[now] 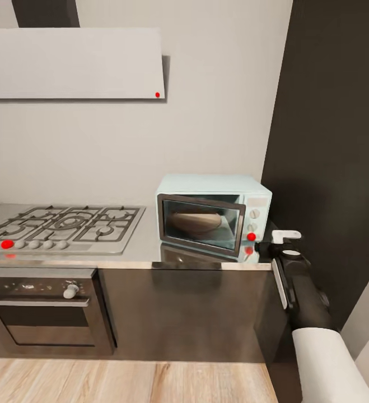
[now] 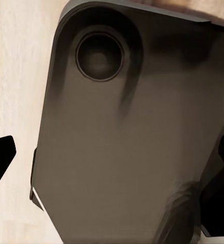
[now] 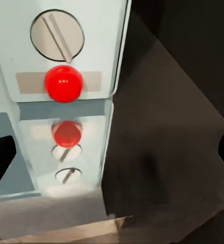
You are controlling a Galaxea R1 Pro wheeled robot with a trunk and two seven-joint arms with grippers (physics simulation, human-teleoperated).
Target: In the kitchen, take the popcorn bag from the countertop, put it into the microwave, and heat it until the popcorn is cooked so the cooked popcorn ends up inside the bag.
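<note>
The microwave (image 1: 213, 217) is standing on the bench (image 1: 145, 246), door slightly open, with a tan shape, likely the bag (image 1: 195, 221), inside. The right gripper (image 1: 275, 242), jaws apart, is hovering beside the red light (image 1: 251, 237), probably for the controls.

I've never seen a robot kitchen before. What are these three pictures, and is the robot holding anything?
This is a pretend kitchen in a computer, with a two-armed robot. The big picture comes from a camera on its head. You see the grey countertop, a gas hob, and a small blue microwave with its door slightly open and something tan inside. The right arm reaches toward the microwave's red light; its tool is right beside it. The other two pictures come from cameras on the robot's wrists. The right wrist sees that red light close up, below a white knob. The left wrist sees a dark robot part over the wooden floor. Both tools look open and hold nothing.
</note>
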